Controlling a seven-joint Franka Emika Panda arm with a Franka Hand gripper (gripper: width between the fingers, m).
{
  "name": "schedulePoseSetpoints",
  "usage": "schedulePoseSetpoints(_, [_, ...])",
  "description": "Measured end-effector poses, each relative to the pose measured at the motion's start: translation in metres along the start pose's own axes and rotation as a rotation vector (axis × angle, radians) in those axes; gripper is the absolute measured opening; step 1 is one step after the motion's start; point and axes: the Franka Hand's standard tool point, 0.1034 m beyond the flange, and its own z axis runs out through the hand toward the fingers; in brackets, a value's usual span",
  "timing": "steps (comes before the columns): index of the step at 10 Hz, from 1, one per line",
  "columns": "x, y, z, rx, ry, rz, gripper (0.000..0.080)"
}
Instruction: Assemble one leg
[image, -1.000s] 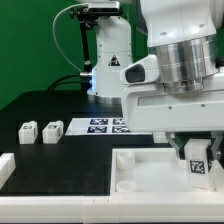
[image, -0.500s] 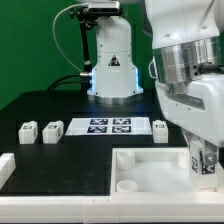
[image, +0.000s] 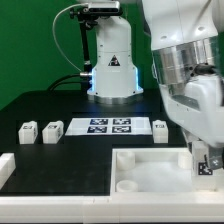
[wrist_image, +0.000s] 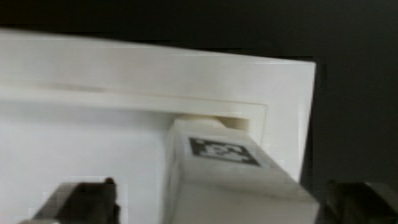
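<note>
A leg (wrist_image: 226, 160), a white block with a black-and-white marker, stands with its far end in a corner socket of the large white tray-like piece (wrist_image: 107, 110). My gripper (wrist_image: 217, 196) straddles it. Both dark fingers (wrist_image: 86, 200) stand a little off the leg's sides, so the gripper looks open. In the exterior view the gripper (image: 207, 160) is low over the tray piece's (image: 150, 172) right corner, and the leg (image: 208, 167) shows only partly below the hand. Three more legs lie on the table: two at the left (image: 27, 131) (image: 50, 130), one to the right of the marker board.
The marker board (image: 108, 126) lies behind the tray piece. A white part (image: 5, 165) sits at the exterior view's left edge. The arm's base (image: 112, 60) stands at the back.
The gripper has opened a little wider around the leg at the tray piece's right corner. The other legs have not moved.
</note>
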Motion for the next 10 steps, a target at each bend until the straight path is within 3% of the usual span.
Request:
schedulePoseSetpoints(1, [-0.0004, -0.003, -0.002, -0.003, 0.006, -0.254, 0.0631])
schedulePoseSetpoints(2, [-0.005, -0.004, -0.0024, -0.034, 0.007, -0.491, 0.0645])
schedulePoseSetpoints(4, [-0.0017, -0.0038, -0.0021, -0.042, 0.011, -0.754, 0.0649])
schedulePoseSetpoints(5, [-0.0025, -0.0022, -0.0019, -0.067, 0.005, -0.9, 0.0649])
schedulePoseSetpoints(6, [-0.0047, -0.0041, -0.0039, -0.125, -0.005, -1.102, 0.0649])
schedulePoseSetpoints(8, [-0.0061, -0.0067, -0.0036, -0.158, -0.01, -1.403, 0.0649])
schedulePoseSetpoints(9, [-0.0063, -0.0066, -0.0034, -0.155, -0.011, -1.374, 0.0649])
schedulePoseSetpoints(10, [-0.0059, -0.0065, -0.0034, -0.155, -0.011, -1.374, 0.0514])
